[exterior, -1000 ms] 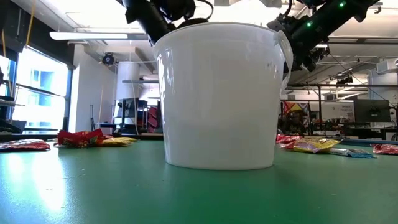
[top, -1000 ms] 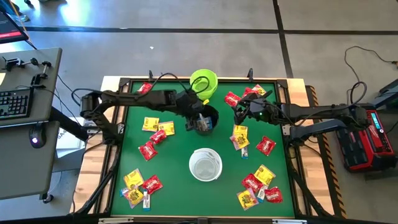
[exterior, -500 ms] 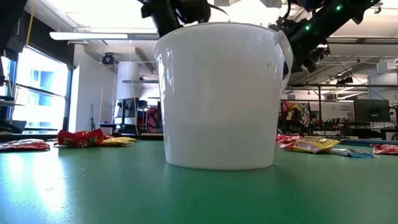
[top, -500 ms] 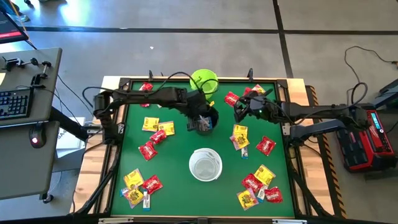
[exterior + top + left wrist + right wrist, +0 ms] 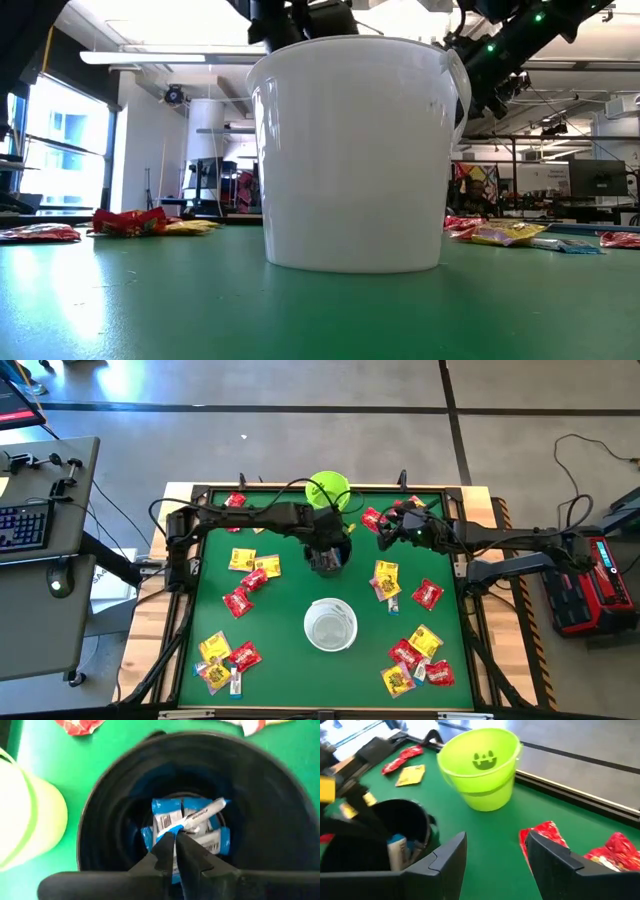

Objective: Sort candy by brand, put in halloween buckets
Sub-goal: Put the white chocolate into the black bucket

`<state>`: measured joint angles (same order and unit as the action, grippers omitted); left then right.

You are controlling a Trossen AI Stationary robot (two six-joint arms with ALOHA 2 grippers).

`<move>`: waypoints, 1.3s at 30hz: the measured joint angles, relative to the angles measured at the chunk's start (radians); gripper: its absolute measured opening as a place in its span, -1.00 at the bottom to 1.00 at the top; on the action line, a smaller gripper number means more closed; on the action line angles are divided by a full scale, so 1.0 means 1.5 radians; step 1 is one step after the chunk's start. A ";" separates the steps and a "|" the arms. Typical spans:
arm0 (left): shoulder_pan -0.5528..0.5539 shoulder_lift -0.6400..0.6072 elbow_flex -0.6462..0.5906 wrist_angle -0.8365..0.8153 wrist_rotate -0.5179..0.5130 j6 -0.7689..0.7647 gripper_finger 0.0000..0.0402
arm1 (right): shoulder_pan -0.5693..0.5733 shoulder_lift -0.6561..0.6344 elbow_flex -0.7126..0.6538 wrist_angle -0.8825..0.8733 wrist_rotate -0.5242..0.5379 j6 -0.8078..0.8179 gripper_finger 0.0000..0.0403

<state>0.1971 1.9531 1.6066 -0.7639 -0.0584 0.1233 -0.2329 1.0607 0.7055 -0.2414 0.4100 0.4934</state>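
Observation:
My left gripper [image 5: 326,550] hangs over the black bucket [image 5: 343,543], its fingers nearly together on a blue-and-white candy packet [image 5: 169,827]. More such packets [image 5: 200,817] lie on the bucket's bottom. My right gripper [image 5: 386,532] is open and hovers above the green table near a red candy [image 5: 546,836], to the right of the lime green bucket [image 5: 482,767]. The white bucket [image 5: 330,625] stands upright at the table's middle and fills the low view [image 5: 355,150]. My left gripper pinches the blue-and-white packet by its upper end [image 5: 170,831] between its two fingertips [image 5: 161,847], coming from above and pointing down into the black bucket. The packet hangs below the tips, inside the bucket's mouth. Whether its lower end rests on the other packets cannot be told.
Red and yellow candy packets lie in loose groups: near left [image 5: 225,658], mid left [image 5: 250,570], near right [image 5: 415,658], right [image 5: 400,582] and far edge [image 5: 234,501]. The green [image 5: 328,490] and black buckets stand close together. A raised frame [image 5: 190,600] runs around the table.
My left gripper has shifted slightly toward the table's right, still over the black bucket's mouth, carrying the blue-and-white packet. My right gripper has shifted slightly toward the far edge and stayed open.

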 joint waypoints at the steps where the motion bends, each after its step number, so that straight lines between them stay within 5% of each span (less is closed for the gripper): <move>1: -0.001 -0.002 0.000 -0.001 0.002 -0.019 -0.90 | -0.002 0.000 0.000 0.001 -0.022 -0.016 -0.04; 7: -0.013 -0.004 0.014 -0.016 0.040 -0.153 -0.61 | -0.011 0.000 0.000 -0.058 -0.079 -0.066 -0.04; 12: -0.031 -0.009 0.015 -0.007 -0.020 -0.153 -0.48 | -0.004 0.000 0.000 -0.070 -0.086 -0.054 -0.04; 18: -0.041 -0.019 0.014 0.009 -0.024 -0.078 -0.69 | 0.016 0.000 0.000 -0.068 -0.018 0.027 -0.04; 22: -0.041 -0.048 -0.016 0.074 -0.034 -0.075 -0.94 | 0.019 0.000 0.000 -0.056 -0.040 0.044 -0.07; 26: -0.050 -0.094 -0.065 0.204 -0.046 -0.113 -0.96 | 0.019 0.000 0.000 -0.062 -0.115 0.029 -0.29; 32: -0.087 -0.162 -0.128 0.281 -0.105 -0.145 -0.99 | 0.043 0.000 0.000 -0.078 -0.169 0.017 -0.90; 39: -0.110 -0.242 -0.244 0.369 -0.076 -0.195 -1.00 | 0.102 0.000 0.000 -0.091 -0.141 0.072 -0.93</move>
<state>0.0326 1.5905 1.2399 -0.2102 -0.1718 -0.1693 -0.0805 1.0611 0.7055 -0.3786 0.1985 0.6019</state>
